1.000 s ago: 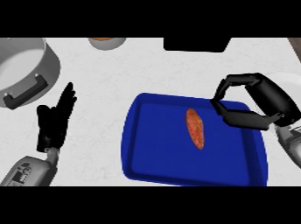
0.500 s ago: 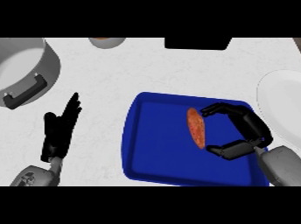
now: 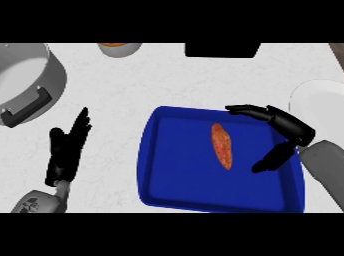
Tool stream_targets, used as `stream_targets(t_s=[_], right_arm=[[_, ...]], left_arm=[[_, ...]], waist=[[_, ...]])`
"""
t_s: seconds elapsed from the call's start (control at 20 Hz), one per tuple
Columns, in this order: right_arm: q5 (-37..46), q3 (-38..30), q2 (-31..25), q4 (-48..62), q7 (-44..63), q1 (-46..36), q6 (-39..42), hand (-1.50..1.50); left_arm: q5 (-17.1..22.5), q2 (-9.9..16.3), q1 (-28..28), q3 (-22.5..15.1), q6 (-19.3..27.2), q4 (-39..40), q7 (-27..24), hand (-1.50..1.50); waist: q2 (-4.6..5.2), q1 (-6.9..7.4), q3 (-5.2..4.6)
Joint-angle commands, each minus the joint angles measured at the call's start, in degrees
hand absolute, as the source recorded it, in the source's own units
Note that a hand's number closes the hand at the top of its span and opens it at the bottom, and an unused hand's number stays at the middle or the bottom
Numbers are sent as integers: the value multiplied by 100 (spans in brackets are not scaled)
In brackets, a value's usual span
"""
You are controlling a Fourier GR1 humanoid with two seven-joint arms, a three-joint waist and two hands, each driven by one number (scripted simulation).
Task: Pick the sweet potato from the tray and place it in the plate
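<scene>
Looking down, I see the square blue tray (image 3: 175, 190) holding the long orange sweet potato (image 3: 221, 145) near its middle, the round white plate (image 3: 324, 100) off its right edge. My right hand (image 3: 282, 132) hovers beside the potato, fingers and thumb spread apart, not touching. I judge the slim, tapered potato could roll away if one finger arrives first. My left hand (image 3: 66, 152) rests open on the counter.

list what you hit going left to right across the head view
grey pot → left hand → blue tray → sweet potato → right hand → white plate
</scene>
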Motion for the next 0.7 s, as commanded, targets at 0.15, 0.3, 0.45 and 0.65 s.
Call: stream_targets(t_s=[0.15,0.3,0.45,0.65], right_arm=[[1197,447,-111,276,494,-764,99,-150],[1392,751,53,317,1288,-1302,788,-150],[1617,859,8,392,1283,-1344,1227,-150],[2106,843,553,534,1473,-1215,1148,-150]], left_arm=[[-189,-285,32,-27,163,165,-30,0],[-84,-107,-84,167,-67,218,-72,0],[-107,-73,92,240,-76,31,-88,0],[-333,-176,311,153,-91,-193,-66,0]], waist=[[-20,-98,-8],[-15,-70,-14],[-23,-87,-10],[-27,-111,-7]])
